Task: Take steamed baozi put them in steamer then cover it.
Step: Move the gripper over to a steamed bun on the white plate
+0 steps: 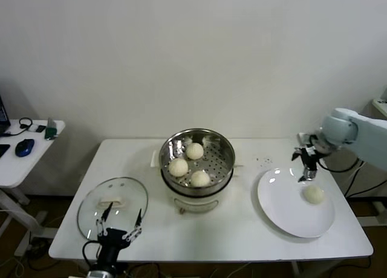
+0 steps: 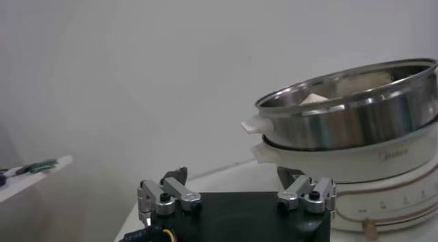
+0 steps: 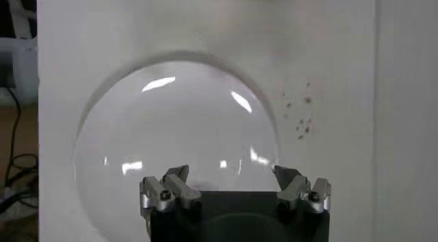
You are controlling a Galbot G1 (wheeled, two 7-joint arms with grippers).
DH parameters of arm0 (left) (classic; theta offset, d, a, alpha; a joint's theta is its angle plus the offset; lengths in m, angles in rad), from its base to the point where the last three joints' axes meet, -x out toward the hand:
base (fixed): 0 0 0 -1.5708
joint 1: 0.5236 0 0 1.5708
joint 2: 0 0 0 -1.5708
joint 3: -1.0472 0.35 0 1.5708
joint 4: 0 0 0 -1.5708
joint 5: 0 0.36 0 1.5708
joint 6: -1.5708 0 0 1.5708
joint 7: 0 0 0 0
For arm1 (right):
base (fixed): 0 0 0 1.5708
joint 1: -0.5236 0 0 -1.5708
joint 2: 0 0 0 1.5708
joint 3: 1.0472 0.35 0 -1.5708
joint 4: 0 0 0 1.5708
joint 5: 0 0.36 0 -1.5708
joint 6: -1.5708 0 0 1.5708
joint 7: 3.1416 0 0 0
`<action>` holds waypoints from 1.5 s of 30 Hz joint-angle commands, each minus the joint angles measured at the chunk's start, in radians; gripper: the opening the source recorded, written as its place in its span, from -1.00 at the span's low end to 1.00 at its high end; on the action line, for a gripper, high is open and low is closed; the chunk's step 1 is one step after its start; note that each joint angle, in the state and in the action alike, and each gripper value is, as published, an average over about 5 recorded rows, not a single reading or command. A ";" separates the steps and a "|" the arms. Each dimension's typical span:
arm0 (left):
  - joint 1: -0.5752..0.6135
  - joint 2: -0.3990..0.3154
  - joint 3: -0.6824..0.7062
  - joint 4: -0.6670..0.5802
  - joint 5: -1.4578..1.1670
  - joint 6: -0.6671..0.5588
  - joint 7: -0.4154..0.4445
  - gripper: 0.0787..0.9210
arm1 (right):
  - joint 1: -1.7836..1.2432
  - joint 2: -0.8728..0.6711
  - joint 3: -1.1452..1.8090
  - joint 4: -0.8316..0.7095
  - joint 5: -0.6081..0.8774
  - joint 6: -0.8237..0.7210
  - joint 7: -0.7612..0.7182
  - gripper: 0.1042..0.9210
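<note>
The steel steamer point(image 1: 224, 146) stands on its white pot base at the table's middle and holds three cream baozi point(image 1: 178, 167). It also shows in the left wrist view point(image 2: 356, 110). A fourth baozi point(image 1: 314, 194) lies on the white plate point(image 1: 284, 208) at the right. My right gripper point(image 1: 306, 171) hangs open and empty above the plate's far edge, short of that baozi. In the right wrist view it is open point(image 3: 231, 172) over the plate point(image 3: 178, 120). The glass cover point(image 1: 112, 206) with its cream handle lies flat at the front left. My left gripper point(image 1: 119, 220) is open well above the table at the front edge, just before the cover point(image 2: 233, 173).
A side table point(image 1: 18, 160) with a blue mouse and small items stands at the far left. Dark specks point(image 1: 262, 161) dot the table behind the plate. The white wall is close behind the table.
</note>
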 commanded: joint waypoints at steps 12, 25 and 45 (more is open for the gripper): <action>-0.011 -0.027 0.012 -0.001 0.042 0.029 -0.013 0.77 | -0.468 0.042 0.427 -0.363 -0.325 0.207 -0.082 0.76; -0.015 -0.025 0.012 0.006 0.044 0.033 -0.013 0.77 | -0.509 0.123 0.474 -0.430 -0.387 0.223 -0.082 0.76; -0.010 -0.027 0.015 0.003 0.048 0.033 -0.013 0.77 | -0.472 0.130 0.454 -0.426 -0.360 0.224 -0.081 0.38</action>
